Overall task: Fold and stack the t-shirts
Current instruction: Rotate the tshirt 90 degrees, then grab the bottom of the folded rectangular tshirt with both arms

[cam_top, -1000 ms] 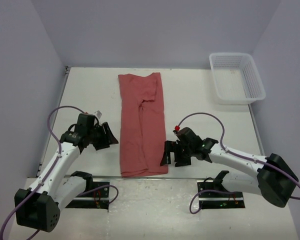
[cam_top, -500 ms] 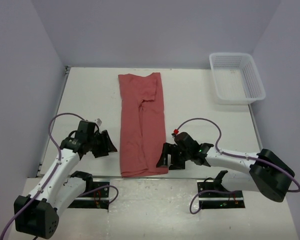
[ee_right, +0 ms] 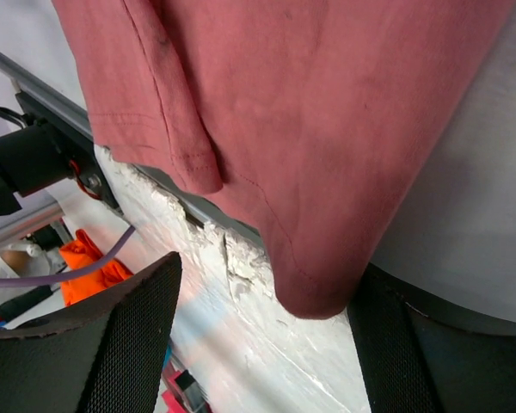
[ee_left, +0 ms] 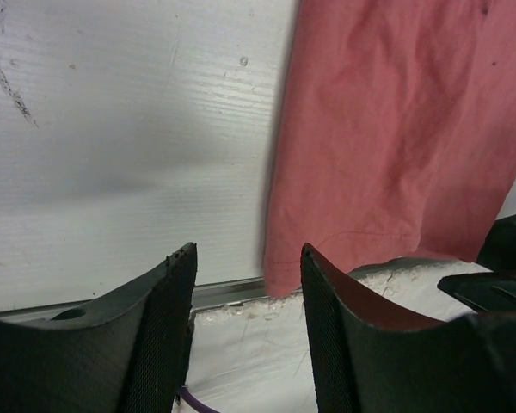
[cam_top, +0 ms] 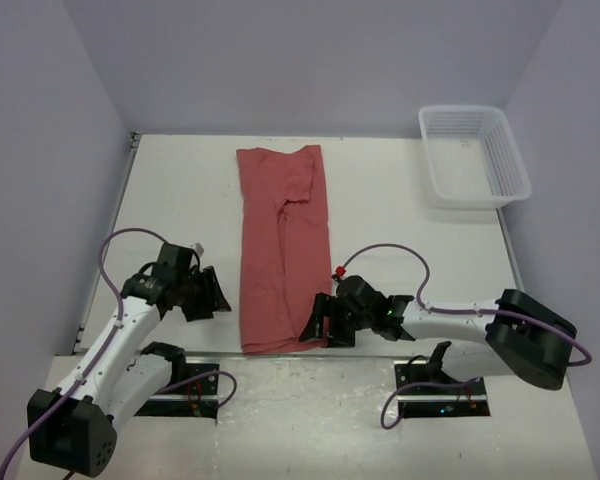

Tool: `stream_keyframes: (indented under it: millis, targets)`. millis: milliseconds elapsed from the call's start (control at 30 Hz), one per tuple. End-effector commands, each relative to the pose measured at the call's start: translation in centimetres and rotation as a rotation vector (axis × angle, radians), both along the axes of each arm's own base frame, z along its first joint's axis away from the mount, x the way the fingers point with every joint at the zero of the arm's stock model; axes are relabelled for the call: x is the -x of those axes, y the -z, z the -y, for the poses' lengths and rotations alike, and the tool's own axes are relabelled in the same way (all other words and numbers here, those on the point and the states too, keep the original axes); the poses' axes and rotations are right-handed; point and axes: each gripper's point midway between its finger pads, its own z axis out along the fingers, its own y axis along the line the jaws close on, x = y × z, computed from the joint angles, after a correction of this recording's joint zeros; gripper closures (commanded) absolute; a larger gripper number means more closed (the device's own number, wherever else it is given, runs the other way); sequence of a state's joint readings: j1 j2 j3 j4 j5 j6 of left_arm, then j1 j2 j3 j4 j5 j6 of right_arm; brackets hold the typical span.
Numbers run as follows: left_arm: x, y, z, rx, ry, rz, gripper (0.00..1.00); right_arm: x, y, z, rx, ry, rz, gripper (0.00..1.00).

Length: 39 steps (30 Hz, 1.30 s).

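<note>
A brick-red t-shirt [cam_top: 283,245], folded into a long narrow strip, lies down the middle of the table, its hem at the near edge. My left gripper [cam_top: 218,290] is open just left of the shirt's near left corner [ee_left: 284,274], apart from it. My right gripper [cam_top: 318,322] is open, with the shirt's near right corner [ee_right: 314,288] lying between its fingers. The shirt fills the top of the right wrist view [ee_right: 310,103].
A white mesh basket [cam_top: 473,155] stands at the far right corner of the table. The table's near edge with a metal strip [ee_left: 224,294] runs under the shirt's hem. Grey walls close the table's left, back and right sides.
My right gripper has moved left to the shirt's near right corner, which now lies between its fingers. My left gripper has moved down towards the near left corner.
</note>
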State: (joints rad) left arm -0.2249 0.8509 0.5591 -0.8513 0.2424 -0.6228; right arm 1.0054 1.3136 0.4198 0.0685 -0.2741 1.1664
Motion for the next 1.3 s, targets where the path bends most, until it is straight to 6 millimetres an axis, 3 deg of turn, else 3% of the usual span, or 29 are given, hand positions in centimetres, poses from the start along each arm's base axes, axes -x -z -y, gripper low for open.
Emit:
stream_keyframes:
  millis: [0, 233, 500, 700, 1067, 1267]
  targets:
    - [-0.5, -1.0, -0.1, -0.02, 0.031, 0.029, 0.47, 1.1, 3.5, 4.0, 0.191, 0.081, -0.03, 0.25]
    - [-0.3, -0.8, -0.2, -0.028, 0.034, 0.022, 0.47, 1.1, 4.0, 6.6, 0.253, 0.18, -0.013, 0.25]
    - [-0.7, -1.9, -0.2, -0.036, 0.036, 0.041, 0.48, 1.0, 4.7, 6.7, 0.302, 0.207, -0.043, 0.28]
    - [-0.5, -1.8, -0.3, -0.047, 0.048, 0.03, 0.48, 0.9, 5.0, 7.6, 0.35, 0.267, -0.066, 0.38]
    - [-0.2, -1.4, -0.3, -0.06, 0.06, 0.02, 0.49, 0.7, 5.6, 11.8, 0.472, 0.44, -0.063, 0.42]
    - [-0.3, -1.5, -0.2, -0.063, 0.064, 0.02, 0.49, 0.7, 6.0, 11.4, 0.464, 0.424, -0.065, 0.52]
